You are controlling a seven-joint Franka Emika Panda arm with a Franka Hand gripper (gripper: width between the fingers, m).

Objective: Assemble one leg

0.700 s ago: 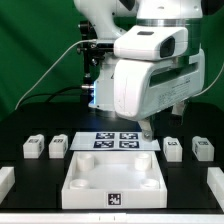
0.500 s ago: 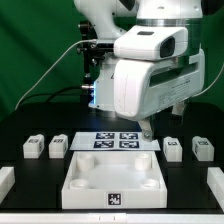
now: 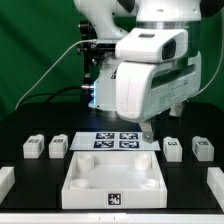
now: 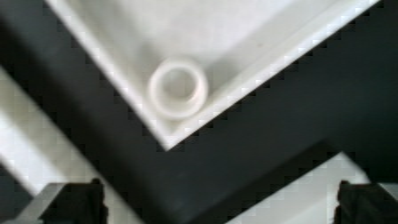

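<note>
While the pincer [image 3: 148,130] gapes empty, the nearest leg [image 3: 172,148] lies near, toward the exterior view's right.

White tray [image 3: 85,192] beside marker board [image 3: 115,141], black table [image 3: 185,185].

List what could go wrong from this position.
1. The gripper is open and empty. The wrist view shows only a corner socket of the tray-like piece, no leg, so descending here would likely strike that piece.
2. The legs stand in close pairs beside the marker board, so grasping one may nudge its neighbour.
</note>
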